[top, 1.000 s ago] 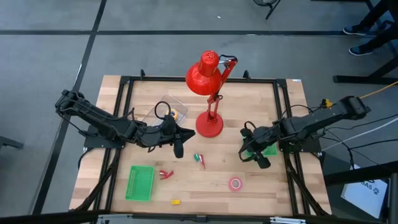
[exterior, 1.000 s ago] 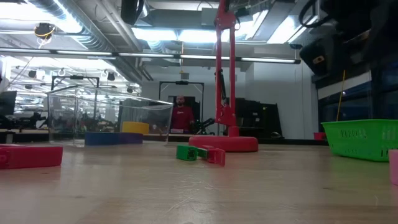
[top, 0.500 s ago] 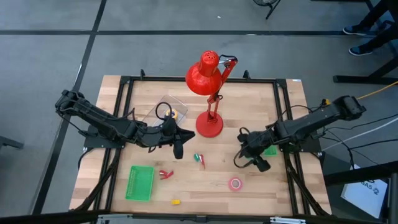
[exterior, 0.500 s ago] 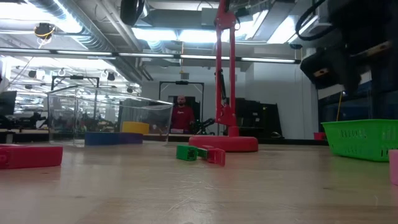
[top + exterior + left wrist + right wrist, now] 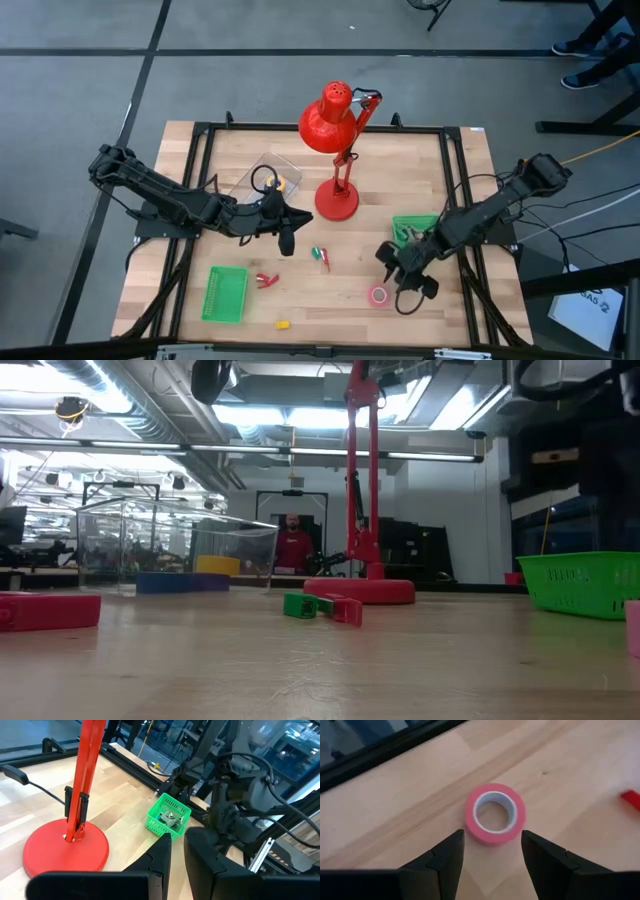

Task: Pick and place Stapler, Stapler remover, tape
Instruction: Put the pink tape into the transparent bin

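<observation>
A pink tape roll (image 5: 378,295) lies flat on the table near its front right, and it also shows in the right wrist view (image 5: 495,813). My right gripper (image 5: 400,272) hangs just above it, open and empty (image 5: 492,857), with both fingertips still short of the roll and apart from it. A small green and red piece (image 5: 320,256) and a red stapler (image 5: 267,280) lie on the wood at mid table. A small yellow piece (image 5: 283,324) lies near the front edge. My left gripper (image 5: 287,238) waits at mid left, nearly shut.
The red desk lamp (image 5: 337,198) stands at the table's middle. A green basket (image 5: 413,228) with small things in it stands at the right, and another green basket (image 5: 226,293) at the front left. A clear box (image 5: 265,178) holding tape rolls stands at the far left.
My right gripper has gone from above the right green basket toward the table's near edge and a little left. It has come over the pink tape roll. The basket now shows uncovered.
</observation>
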Available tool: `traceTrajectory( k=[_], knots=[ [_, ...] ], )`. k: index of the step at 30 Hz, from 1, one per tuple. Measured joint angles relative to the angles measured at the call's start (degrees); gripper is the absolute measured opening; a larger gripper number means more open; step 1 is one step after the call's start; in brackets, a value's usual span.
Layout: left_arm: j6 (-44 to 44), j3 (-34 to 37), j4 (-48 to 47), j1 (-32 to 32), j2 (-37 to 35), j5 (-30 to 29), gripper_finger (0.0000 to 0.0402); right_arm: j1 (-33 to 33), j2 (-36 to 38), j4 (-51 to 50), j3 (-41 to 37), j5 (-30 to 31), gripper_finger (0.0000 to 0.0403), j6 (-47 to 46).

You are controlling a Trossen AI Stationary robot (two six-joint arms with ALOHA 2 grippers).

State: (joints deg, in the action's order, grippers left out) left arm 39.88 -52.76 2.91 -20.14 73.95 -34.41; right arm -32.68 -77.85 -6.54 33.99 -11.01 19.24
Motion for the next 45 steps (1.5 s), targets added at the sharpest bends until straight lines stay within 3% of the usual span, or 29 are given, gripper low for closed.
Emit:
traceTrajectory(
  k=[12, 21, 25, 34, 38, 45],
  knots=[
    [-0.2, 0.0, -0.2, 0.0, 0.0, -0.2, 0.0047, -2.9, -8.2, 6.1, 0.3, 1.7, 0.0199, 6.2],
    [-0.2, 0.0, -0.9, 0.0, 0.0, -0.2, 0.0047, -3.2, -17.3, 4.1, 6.8, 2.4, 0.0198, 6.8],
    [0.0, 0.0, -1.4, 0.0, 0.0, -0.2, 0.0047, -3.2, -20.3, 1.8, 9.3, 2.3, 0.0178, 7.0],
    [-0.2, 0.0, -2.1, 0.0, 0.0, 0.0, 0.0047, -2.0, -18.0, -0.6, 10.9, 2.1, 0.004, 2.1],
    [-2.7, 0.0, -3.7, 0.0, 0.0, 0.3, 0.0049, 1.4, -15.9, -1.0, 10.8, -3.6, 0.004, -7.7],
    [-4.7, 0.0, -11.5, 0.4, -1.0, 0.7, 0.0084, 6.9, -8.9, -0.6, 10.8, -4.3, 0.004, -16.7]
  ],
)
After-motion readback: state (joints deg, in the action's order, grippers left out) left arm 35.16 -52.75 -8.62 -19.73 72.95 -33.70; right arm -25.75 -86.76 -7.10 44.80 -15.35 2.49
